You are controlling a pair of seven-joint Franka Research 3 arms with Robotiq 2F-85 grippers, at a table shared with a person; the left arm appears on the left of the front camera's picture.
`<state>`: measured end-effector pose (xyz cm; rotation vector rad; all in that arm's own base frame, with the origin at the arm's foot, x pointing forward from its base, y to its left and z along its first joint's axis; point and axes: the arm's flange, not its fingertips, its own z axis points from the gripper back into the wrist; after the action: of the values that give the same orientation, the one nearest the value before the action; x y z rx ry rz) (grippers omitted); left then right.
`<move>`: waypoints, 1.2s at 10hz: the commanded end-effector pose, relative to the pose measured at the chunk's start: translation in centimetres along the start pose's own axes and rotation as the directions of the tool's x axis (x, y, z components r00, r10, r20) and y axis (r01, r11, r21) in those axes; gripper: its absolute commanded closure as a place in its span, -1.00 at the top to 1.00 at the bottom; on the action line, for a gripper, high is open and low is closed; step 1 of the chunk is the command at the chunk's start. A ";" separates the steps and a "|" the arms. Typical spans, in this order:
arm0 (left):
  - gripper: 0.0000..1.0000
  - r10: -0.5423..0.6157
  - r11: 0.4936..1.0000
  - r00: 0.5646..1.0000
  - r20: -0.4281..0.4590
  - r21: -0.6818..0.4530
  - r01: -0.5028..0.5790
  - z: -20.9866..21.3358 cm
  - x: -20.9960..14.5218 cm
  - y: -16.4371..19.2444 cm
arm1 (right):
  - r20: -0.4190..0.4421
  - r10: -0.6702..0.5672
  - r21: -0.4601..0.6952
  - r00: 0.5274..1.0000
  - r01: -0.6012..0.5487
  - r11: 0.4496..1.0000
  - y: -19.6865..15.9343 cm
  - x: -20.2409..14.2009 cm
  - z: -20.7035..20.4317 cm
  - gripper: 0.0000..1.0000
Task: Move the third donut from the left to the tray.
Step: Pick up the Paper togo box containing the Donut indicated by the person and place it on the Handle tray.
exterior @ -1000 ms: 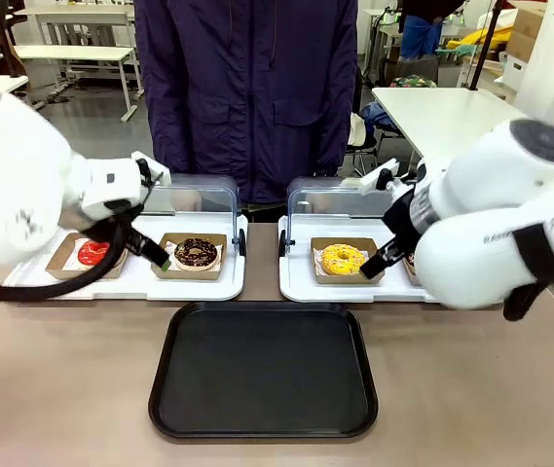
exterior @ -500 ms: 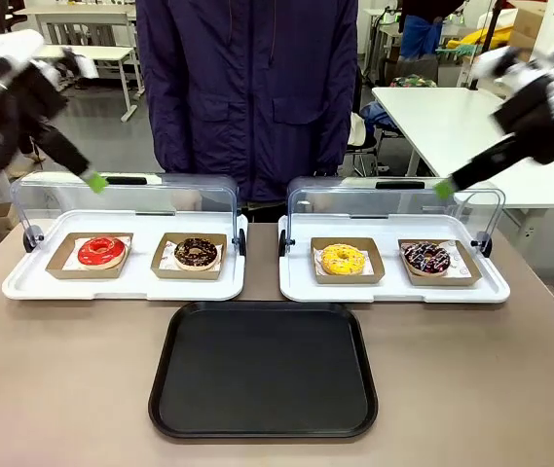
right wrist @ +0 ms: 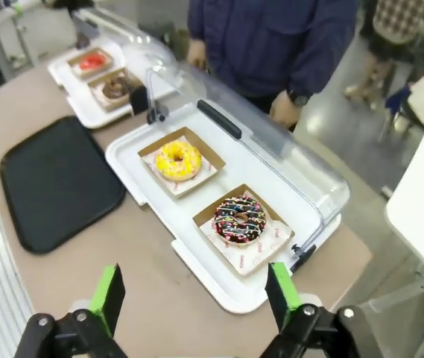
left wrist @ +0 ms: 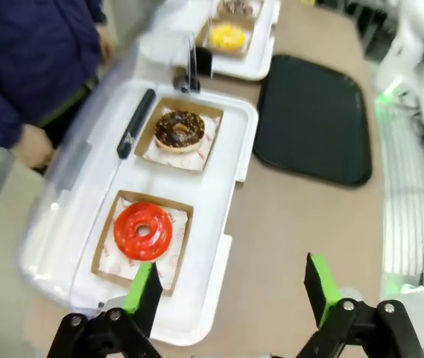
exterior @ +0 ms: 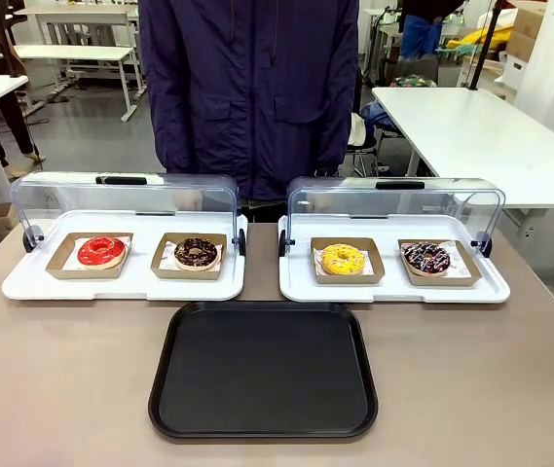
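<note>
**Both pairs of fingers spread wide; yellow donut sits in its holder**

The front view gives you the whole layout. The yellow-glazed donut (exterior: 343, 259) sits in its brown cardboard holder (exterior: 374, 275) just right of centre. It is in the left half of the right-hand white tray (exterior: 393, 290), whose clear lid (exterior: 393, 199) is raised at the back. The black tray (exterior: 263, 370) lies at lower centre on the desk (exterior: 62, 389), just in front of both white trays and apart from the donut. A person (exterior: 247, 88) in a dark blue jacket stands at the far edge.

The right wrist view adds what the front view does not give you. The right fingers (right wrist: 109, 294) rise from the bottom edge, spread wide and holding nothing, high above the desk. The yellow-glazed donut is at mid-frame, with the sprinkled chocolate donut (right wrist: 239, 218) below and to its right and the black tray at the left. The person's hand (right wrist: 280, 112) shows behind the lid.

In the left wrist view, the left fingers (left wrist: 143, 291) are likewise spread and holding nothing. They hang high above the desk, well away from the red donut (left wrist: 143, 231), and the yellow-glazed donut is small at top centre.
</note>
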<state>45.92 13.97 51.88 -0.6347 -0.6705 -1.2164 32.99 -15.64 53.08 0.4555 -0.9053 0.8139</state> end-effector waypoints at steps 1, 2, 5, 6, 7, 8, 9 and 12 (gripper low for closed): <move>1.00 -0.014 1.000 0.993 0.115 -0.014 0.016 0.6 -1.8 0.2 | 0.077 0.026 0.051 0.997 -0.030 0.998 -0.3 -2.1 1.5 1.00; 1.00 -0.028 1.000 0.990 0.140 0.012 0.027 1.4 -3.3 -0.1 | 0.085 0.036 0.044 0.996 -0.040 0.998 -0.2 -3.3 2.1 1.00; 1.00 -0.015 0.998 0.977 0.211 0.055 0.004 1.4 -5.3 -2.6 | 0.132 0.045 0.020 0.990 -0.048 0.999 0.5 -5.3 2.8 1.00; 1.00 -0.017 0.998 0.973 0.228 0.062 0.003 1.5 -5.4 -3.2 | 0.141 0.047 0.016 0.989 -0.050 0.999 0.5 -5.8 2.8 1.00; 1.00 -0.019 0.998 0.970 0.242 0.059 0.004 1.1 -5.6 -3.0 | 0.146 0.044 0.012 0.988 -0.047 0.999 0.3 -6.0 2.9 1.00; 1.00 -0.014 0.998 0.968 0.252 0.060 -0.002 1.4 -6.1 -3.3 | 0.143 0.031 0.021 0.989 -0.035 0.999 0.3 -6.3 2.5 1.00; 1.00 -0.017 0.998 0.964 0.266 0.065 -0.001 1.2 -6.1 -2.9 | 0.143 0.036 0.022 0.989 -0.039 0.999 0.2 -6.4 2.6 1.00; 1.00 0.016 0.998 0.969 0.248 0.054 -0.030 1.5 -6.1 -2.9 | 0.134 0.014 0.022 0.991 -0.017 1.000 0.1 -6.4 2.8 1.00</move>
<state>41.70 18.46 48.62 -0.7501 -0.9325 -1.0908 29.25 -19.99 49.07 0.5347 -1.0058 0.8029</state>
